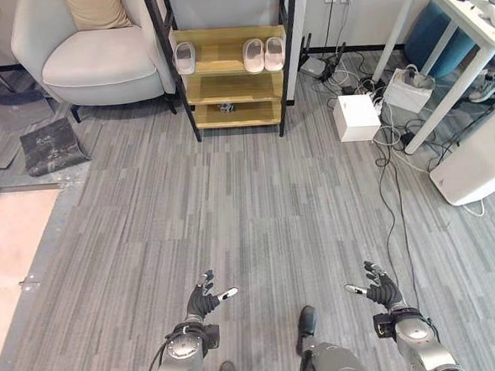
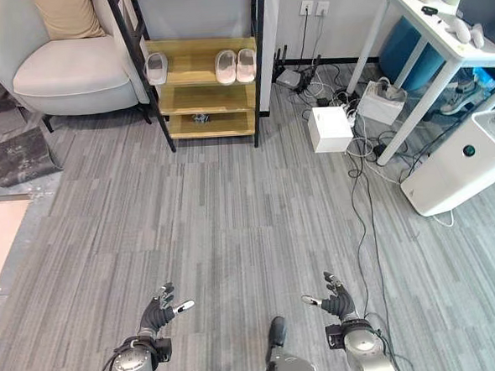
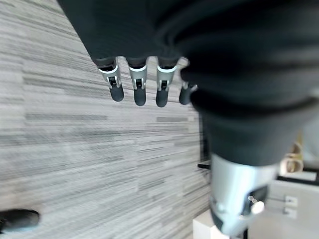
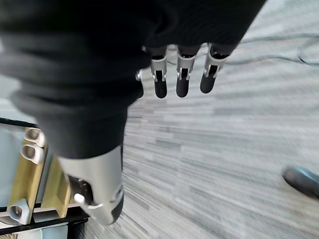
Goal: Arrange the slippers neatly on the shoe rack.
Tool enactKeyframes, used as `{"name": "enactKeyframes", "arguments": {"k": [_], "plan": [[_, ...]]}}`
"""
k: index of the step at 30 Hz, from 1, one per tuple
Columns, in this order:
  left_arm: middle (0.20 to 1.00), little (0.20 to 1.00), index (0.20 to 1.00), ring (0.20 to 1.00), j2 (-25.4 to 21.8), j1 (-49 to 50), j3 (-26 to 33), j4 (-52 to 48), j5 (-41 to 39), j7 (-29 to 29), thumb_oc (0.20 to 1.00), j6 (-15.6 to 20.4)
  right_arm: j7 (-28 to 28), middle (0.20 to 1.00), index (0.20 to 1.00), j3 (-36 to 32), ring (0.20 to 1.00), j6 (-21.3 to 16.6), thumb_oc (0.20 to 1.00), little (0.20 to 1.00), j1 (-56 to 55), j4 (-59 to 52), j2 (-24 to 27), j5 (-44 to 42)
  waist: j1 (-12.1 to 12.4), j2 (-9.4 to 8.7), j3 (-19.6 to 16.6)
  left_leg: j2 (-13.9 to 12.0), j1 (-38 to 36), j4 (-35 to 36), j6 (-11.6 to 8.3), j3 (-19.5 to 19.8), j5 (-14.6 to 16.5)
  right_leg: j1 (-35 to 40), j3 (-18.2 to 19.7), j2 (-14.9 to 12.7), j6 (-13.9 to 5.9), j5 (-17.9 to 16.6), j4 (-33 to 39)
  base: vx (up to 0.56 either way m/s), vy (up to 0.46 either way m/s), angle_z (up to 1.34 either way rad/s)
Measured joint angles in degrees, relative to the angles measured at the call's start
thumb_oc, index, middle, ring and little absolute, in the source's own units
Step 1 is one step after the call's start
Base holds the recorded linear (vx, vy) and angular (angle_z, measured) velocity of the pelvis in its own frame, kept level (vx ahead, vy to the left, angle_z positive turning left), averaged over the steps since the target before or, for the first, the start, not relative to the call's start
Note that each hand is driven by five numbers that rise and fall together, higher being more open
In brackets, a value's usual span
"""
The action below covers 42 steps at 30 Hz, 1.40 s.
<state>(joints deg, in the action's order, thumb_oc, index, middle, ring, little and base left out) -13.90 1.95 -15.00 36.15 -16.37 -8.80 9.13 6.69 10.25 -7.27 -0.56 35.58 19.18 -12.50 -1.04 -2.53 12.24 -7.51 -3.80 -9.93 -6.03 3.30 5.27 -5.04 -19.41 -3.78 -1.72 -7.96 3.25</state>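
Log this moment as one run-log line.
left hand: open, empty | right hand: open, empty | slippers: pair on shoe rack shelf, single slipper apart

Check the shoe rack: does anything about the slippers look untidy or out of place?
Yes. On the shoe rack, one shelf holds a neat pair of slippers at its right, but a single slipper sits alone at the left, unpaired.

Even, bright indoor light is falling on the grey striped plank floor (image 1: 257, 202); shadows are staying soft under the pale upholstered armchair (image 1: 88, 52); straight lines are bowing toward the edges; wrist views are blurring close up.
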Motion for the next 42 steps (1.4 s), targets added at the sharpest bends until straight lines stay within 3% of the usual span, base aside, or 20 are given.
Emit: {"name": "enactKeyframes", "arguments": {"k": [3, 5, 8, 10, 12, 13, 15, 16, 18, 20, 21, 23, 26, 28, 30, 32, 34, 35, 37, 42], "plan": [[1.0, 1.0, 1.0, 1.0, -0.2, 0.1, 0.0, 0.0, -0.5, 0.1, 1.0, 0.1, -0.1, 1.0, 1.0, 0.4, 1.0, -0.1, 1.0, 1.0, -0.6, 0.1, 0.0, -0.5, 1.8, -0.85, -0.2, 0.7, 8.3, -18.7, -5.23, 3.1, -1.6, 2.6, -0.7, 0.6, 2.55, 1.9, 0.2, 0.25, -0.136, 0.03], [1.0, 1.0, 1.0, 1.0, -0.2, 0.1, -0.2, -0.1, -0.5, 0.1, 1.0, 0.1, 0.0, 1.0, 1.0, 0.4, 1.0, -0.1, 1.0, 1.0, -0.7, 0.1, 0.0, -1.2, 2.8, -1.25, -0.1, 1.3, 12.5, -25.9, -5.82, 3.9, -1.7, 3.7, -0.7, 0.4, 4.99, 3.0, 0.4, 0.26, -0.07, 0.12], [1.0, 1.0, 1.0, 1.0, -0.5, -1.7, -0.2, -0.5, -0.5, 0.2, 1.0, 0.0, 0.0, 1.0, 1.0, 0.4, 1.0, -0.1, 1.0, 1.0, 0.2, 0.1, -0.4, -2.2, 3.9, -2.94, 1.4, 3.6, 16.9, -19.5, -1.77, 0.5, 1.4, 4.8, -0.7, -0.3, 5.64, 4.6, 1.5, 0.32, 0.018, 0.23], [1.0, 1.0, 1.0, 1.0, -1.2, -1.4, -0.2, -0.6, -0.5, 0.2, 1.0, -0.1, 0.0, 1.0, 1.0, 0.6, 1.0, -0.2, 1.0, 1.0, 0.8, 0.0, -1.4, -2.2, 4.8, -3.78, 2.0, 4.9, 17.0, -3.9, 0.97, -1.5, -0.6, 5.9, -1.3, -0.5, 5.07, 4.7, 1.5, 0.37, 0.104, -0.04], [1.0, 1.0, 1.0, 1.0, -1.7, -2.0, -0.1, -0.5, -0.4, 0.2, 1.0, -0.6, 0.1, 1.0, 1.0, 2.0, 1.0, -0.3, 1.0, 1.0, 1.5, 0.4, -1.7, -2.2, 5.0, -2.83, 2.2, 3.9, 18.6, 11.9, 0.25, -1.5, -7.6, 7.8, -2.2, 0.6, 2.34, 7.5, 1.9, 0.38, 0.111, 0.07], [1.0, 1.0, 1.0, 1.0, -1.7, -2.4, -0.2, -0.5, -0.4, 0.2, 1.0, -0.7, 0.0, 1.0, 1.0, 2.4, 1.0, -0.2, 1.0, 1.0, 1.4, 0.5, -1.6, -2.1, 5.0, -2.35, 2.5, 3.2, 19.3, 14.2, 0.07, -1.5, -8.5, 8.5, -2.2, 1.0, 2.0, 7.8, 1.9, 0.35, 0.134, -0.07], [1.0, 1.0, 1.0, 1.0, -1.5, -1.3, -0.2, -0.5, -0.4, 0.2, 1.0, -1.3, 0.0, 1.0, 1.0, 2.7, 1.0, 0.0, 1.0, 1.0, 0.6, 0.6, -1.5, -2.1, 5.9, -0.59, 2.1, 2.2, 19.7, 12.6, -0.16, -1.3, -8.5, 10.9, -0.4, 1.5, -0.16, 9.2, 1.8, 0.38, 0.188, -0.49], [1.0, 1.0, 1.0, 1.0, -1.8, -0.3, 0.2, -0.6, -0.4, 0.1, 1.0, -1.4, 0.0, 1.0, 1.0, 2.9, 1.0, 0.1, 1.0, 1.0, 0.4, 0.6, -1.8, -2.1, 6.2, -0.86, 1.5, 2.8, 19.8, 10.8, 0.26, -1.1, -10.6, 11.1, 2.3, 0.7, -1.12, 10.0, 1.8, 0.39, 0.232, -0.8], [1.0, 1.0, 1.0, 1.0, -2.6, 0.9, 1.4, -1.0, -0.4, 0.1, 1.0, -1.5, -0.2, 1.0, 1.0, 3.5, 1.0, 0.0, 1.0, 1.0, 0.4, -0.1, -2.2, -2.1, 6.9, -2.49, 0.3, 5.2, 19.6, 9.4, 0.41, -2.9, -10.7, 11.3, 5.6, -1.6, -2.7, 11.4, 1.4, 0.37, 0.25, -0.57], [1.0, 1.0, 1.0, 1.0, -3.5, 1.5, 1.7, -1.8, -0.4, 0.1, 1.0, -1.6, -0.5, 1.0, 1.0, 3.5, 1.0, -0.1, 1.0, 1.0, 0.0, 0.1, -2.6, -2.1, 6.4, -3.22, -0.5, 8.2, 17.9, 9.2, 5.46, -5.4, -13.9, 11.8, 5.6, -4.6, -5.08, 12.6, -3.2, 0.31, 0.257, -0.19], [1.0, 1.0, 1.0, 1.0, -4.2, 0.9, 1.7, -1.8, -0.4, 0.1, 1.0, -1.6, -0.6, 1.0, 1.0, 3.7, 1.0, 0.0, 1.0, 1.0, 0.3, 0.1, -3.3, -2.1, 6.5, -3.69, -0.6, 9.4, 17.1, 9.3, 6.91, -6.1, -12.5, 11.0, 5.4, -6.2, -6.08, 12.7, -6.0, 0.28, 0.287, -0.29], [1.0, 1.0, 1.0, 1.0, -4.7, 0.1, 1.5, -1.8, -0.3, 0.1, 1.0, -1.6, -1.1, 1.0, 1.0, 5.0, 1.0, 0.0, 1.0, 1.0, 1.6, -0.2, -4.2, -2.0, 6.3, -2.3, -0.5, 9.5, 14.9, 9.6, 8.82, -6.9, -10.9, 3.3, 7.3, -8.6, -9.33, 15.0, -23.4, 0.25, 0.289, -0.17], [1.0, 1.0, 1.0, 1.0, -5.3, 0.1, 1.0, -1.8, -0.3, 0.1, 1.0, -1.5, -1.4, 1.0, 1.0, 5.3, 1.0, 0.1, 1.0, 1.0, 0.8, 0.1, -5.4, -1.1, 5.4, -3.1, -0.5, 11.9, 10.3, 9.5, 10.81, -6.0, -9.2, -2.4, 10.1, -11.6, -10.44, 11.9, -40.9, 0.29, 0.244, 0.23], [1.0, 1.0, 1.0, 1.0, -5.3, -0.1, 0.2, -2.0, -0.3, 0.1, 1.0, -1.5, -1.6, 1.0, 1.0, 5.0, 1.0, 0.1, 1.0, 1.0, 0.1, 0.1, -5.8, -1.0, 5.1, -2.66, -0.2, 12.7, 8.3, 10.1, 12.96, -5.1, -7.3, -5.8, 10.2, -11.3, -10.3, 13.3, -44.9, 0.35, 0.136, 0.21], [1.0, 1.0, 1.0, 1.0, -5.1, 0.3, -0.8, -1.9, -0.3, 0.1, 1.0, -1.6, -1.9, 1.0, 1.0, 4.4, 1.0, 0.1, 1.0, 1.0, 0.4, -0.1, -5.6, -1.0, 4.4, -1.96, 0.3, 12.7, 6.4, 11.3, 13.17, -4.4, -7.1, -8.1, 8.4, -9.9, -8.77, 15.9, -41.4, 0.35, 0.027, 0.07], [1.0, 1.0, 1.0, 1.0, -3.9, -0.1, -1.2, -1.7, -0.3, 0.5, 1.0, -1.7, -1.9, 1.0, 1.0, 3.2, 1.0, 0.1, 1.0, 1.0, 0.2, 0.0, -5.2, -1.1, 2.9, -0.51, 1.4, 12.7, 4.9, 11.3, 12.25, -3.3, -6.4, -9.3, 6.3, -8.0, -7.6, 15.6, -27.6, 0.39, -0.057, 0.28], [1.0, 1.0, 1.0, 1.0, -3.4, -0.5, -1.2, -1.7, -0.2, 0.7, 1.0, -1.7, -1.8, 1.0, 1.0, 2.5, 1.0, 0.2, 1.0, 1.0, -0.6, 0.0, -5.0, -1.1, 1.7, -0.01, 2.1, 13.5, 3.2, 11.4, 10.53, -2.1, -5.3, -10.6, 6.2, -7.5, -7.92, 11.3, -14.4, 0.41, -0.073, 0.4], [1.0, 1.0, 1.0, 1.0, -3.6, -0.8, -1.0, -1.6, 0.1, 0.8, 1.0, -1.7, -1.7, 1.0, 1.0, 2.5, 1.0, 0.3, 1.0, 1.0, -1.3, 0.0, -4.9, -1.1, 0.6, -0.17, 2.3, 14.1, 2.1, 11.5, 10.49, -1.0, -4.7, -11.0, 6.1, -7.6, -8.09, 7.4, -7.0, 0.38, -0.047, 0.45], [1.0, 1.0, 1.0, 1.0, -3.8, -0.8, -0.6, -1.6, 0.3, 1.0, 1.0, -1.7, -1.7, 1.0, 1.0, 2.4, 1.0, 0.4, 1.0, 1.0, -2.3, 0.1, -4.9, -1.1, -0.3, -0.66, 2.7, 14.4, 0.0, 11.5, 11.13, -0.4, -4.2, -11.7, 5.3, -7.5, -7.96, 2.4, -0.4, 0.48, -0.064, 0.42], [1.0, 1.0, 1.0, 1.0, -3.7, 0.0, -0.6, -1.6, 1.9, 1.5, 1.0, -1.7, -1.7, 1.0, 1.0, -0.1, 1.0, 0.4, 1.0, 1.0, -4.5, 1.7, -5.4, -1.1, -0.8, -2.76, 1.1, 14.4, -5.9, 11.9, 9.16, 4.5, 1.7, -8.0, 3.7, -6.7, -6.57, -0.7, 0.0, 0.5, -0.099, 0.39]]}}
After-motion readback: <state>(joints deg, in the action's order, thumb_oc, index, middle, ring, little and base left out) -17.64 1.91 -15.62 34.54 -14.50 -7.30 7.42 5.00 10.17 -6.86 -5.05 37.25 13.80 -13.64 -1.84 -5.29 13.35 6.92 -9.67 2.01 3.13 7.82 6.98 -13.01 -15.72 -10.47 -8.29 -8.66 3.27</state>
